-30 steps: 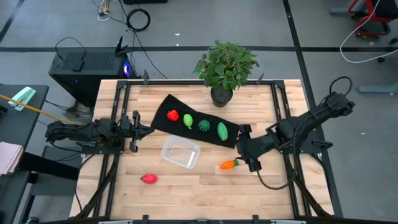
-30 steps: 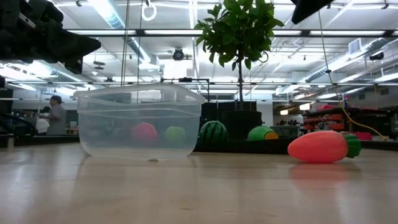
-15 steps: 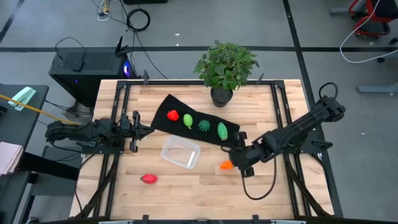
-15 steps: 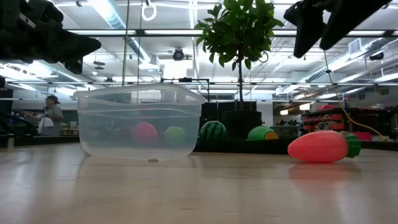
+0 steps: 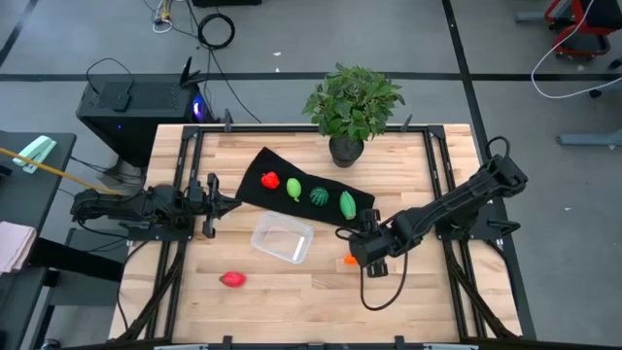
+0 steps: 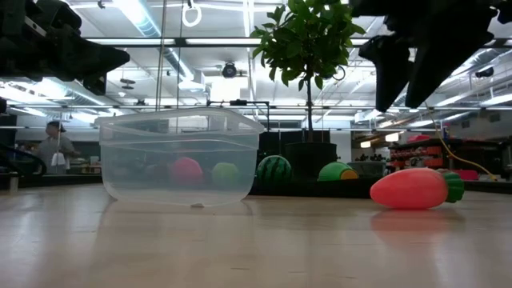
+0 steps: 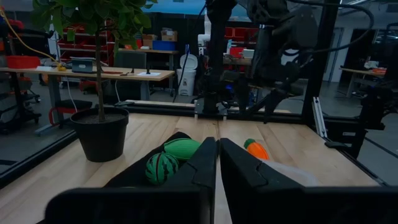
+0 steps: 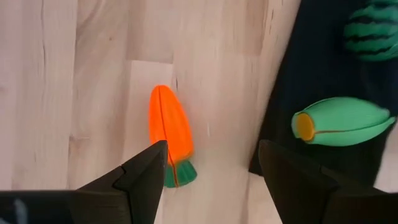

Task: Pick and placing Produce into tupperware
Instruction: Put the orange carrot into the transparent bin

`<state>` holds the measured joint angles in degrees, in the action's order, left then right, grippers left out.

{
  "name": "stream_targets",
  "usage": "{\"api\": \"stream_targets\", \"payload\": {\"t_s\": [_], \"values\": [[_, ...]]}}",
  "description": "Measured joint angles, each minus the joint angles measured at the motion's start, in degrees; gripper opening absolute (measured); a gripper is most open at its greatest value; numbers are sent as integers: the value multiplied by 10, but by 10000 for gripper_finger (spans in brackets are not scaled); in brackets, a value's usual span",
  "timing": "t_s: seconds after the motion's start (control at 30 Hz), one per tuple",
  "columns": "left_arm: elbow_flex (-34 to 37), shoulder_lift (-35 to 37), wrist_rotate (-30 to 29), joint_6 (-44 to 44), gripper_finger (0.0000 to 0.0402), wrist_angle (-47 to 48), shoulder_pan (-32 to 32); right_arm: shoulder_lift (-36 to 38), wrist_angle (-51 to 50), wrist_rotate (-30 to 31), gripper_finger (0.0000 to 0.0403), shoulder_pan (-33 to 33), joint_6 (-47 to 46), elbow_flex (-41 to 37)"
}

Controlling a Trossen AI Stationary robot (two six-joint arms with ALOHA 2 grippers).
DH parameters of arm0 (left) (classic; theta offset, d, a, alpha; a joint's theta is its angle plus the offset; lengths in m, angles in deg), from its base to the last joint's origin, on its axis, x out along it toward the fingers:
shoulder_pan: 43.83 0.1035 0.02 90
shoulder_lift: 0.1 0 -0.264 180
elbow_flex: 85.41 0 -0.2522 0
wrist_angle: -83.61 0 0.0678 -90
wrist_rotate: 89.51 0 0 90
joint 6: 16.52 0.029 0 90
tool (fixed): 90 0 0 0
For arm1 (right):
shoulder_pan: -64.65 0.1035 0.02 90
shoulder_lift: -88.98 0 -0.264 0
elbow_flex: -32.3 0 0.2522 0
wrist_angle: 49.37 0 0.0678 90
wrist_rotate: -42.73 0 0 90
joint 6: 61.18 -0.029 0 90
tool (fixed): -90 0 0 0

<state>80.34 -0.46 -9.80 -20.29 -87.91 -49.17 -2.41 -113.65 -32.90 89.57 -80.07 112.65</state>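
The clear tupperware (image 5: 282, 241) (image 6: 180, 156) stands on the wooden table near its middle. An orange carrot (image 5: 349, 260) (image 8: 169, 132) (image 6: 412, 188) lies on its side to the right of it. My right gripper (image 5: 360, 249) (image 8: 211, 147) (image 6: 402, 90) hovers open above the carrot's green-top end, touching nothing. On the black mat lie a red piece (image 5: 270, 180), a light green piece (image 5: 293, 189), a striped dark green piece (image 5: 320, 196) and another green piece (image 5: 347, 204). A second red piece (image 5: 232, 280) rests on the wood near the front. My left gripper (image 5: 216, 204) (image 7: 217, 149) waits shut at the table's left.
A potted plant (image 5: 352, 102) stands at the far edge behind the black mat (image 5: 260, 161). Metal rails (image 5: 434, 165) run along the table's left and right sides. Bare wood (image 5: 311, 292) lies in front of the tupperware. A person (image 6: 54, 148) shows far off in the room.
My right gripper has hardly moved sideways and has come down into the low view. The carrot and the other pieces have stayed put.
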Motion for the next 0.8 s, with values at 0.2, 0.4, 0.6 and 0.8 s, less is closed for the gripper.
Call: {"api": "stream_targets", "payload": {"t_s": [0.2, 0.4, 0.6, 0.8], "values": [[0, 0, 0, 1, 36, 0, 0, -10, 20, -9, 259, -1, -9, 0], [0, 0, 0, 1, 29, 0, 0, -10, 47, -14, 259, 0, -37, 0], [0, 0, 0, 1, 23, 0, 0, -10, 51, -23, 259, 4, -73, 0], [0, 0, 0, 0, 33, 0, 0, -10, 62, -25, 259, 27, -35, -28]]}}
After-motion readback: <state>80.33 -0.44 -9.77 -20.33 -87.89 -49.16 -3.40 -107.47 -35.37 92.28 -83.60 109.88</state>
